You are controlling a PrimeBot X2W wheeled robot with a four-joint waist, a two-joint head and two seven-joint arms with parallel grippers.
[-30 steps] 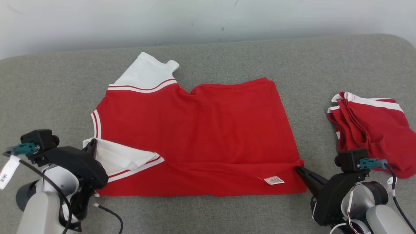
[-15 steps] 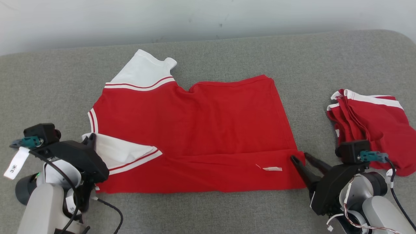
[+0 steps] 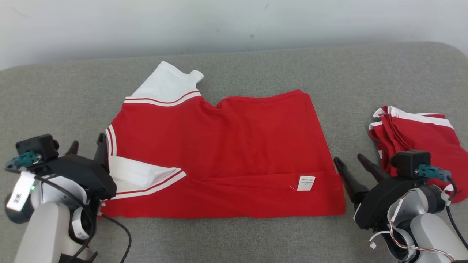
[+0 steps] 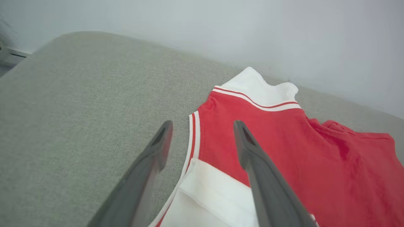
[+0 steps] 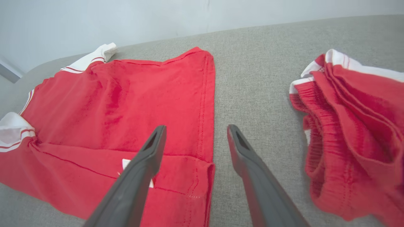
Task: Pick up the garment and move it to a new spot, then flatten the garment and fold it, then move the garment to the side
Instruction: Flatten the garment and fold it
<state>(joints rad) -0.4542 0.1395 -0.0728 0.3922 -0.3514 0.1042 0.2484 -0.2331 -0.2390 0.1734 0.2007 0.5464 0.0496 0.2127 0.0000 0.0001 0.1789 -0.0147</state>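
The garment is a red T-shirt with white striped sleeves, spread across the grey padded table. Its near strip is folded up over the body, with a white label facing up. My left gripper stands open at the shirt's left edge, by the folded white sleeve. In the left wrist view the left gripper straddles the striped sleeve edge with nothing held. My right gripper stands open just right of the shirt's near right corner. In the right wrist view the right gripper holds nothing above the garment's hem.
A second red garment with white stripes lies bunched at the table's right end, close behind my right wrist, and shows as a red bundle in the right wrist view. A pale wall runs behind the table.
Both grippers have opened and let go of the garment's near edge. The folded strip now lies flat with its label face up. The head camera has shifted slightly.
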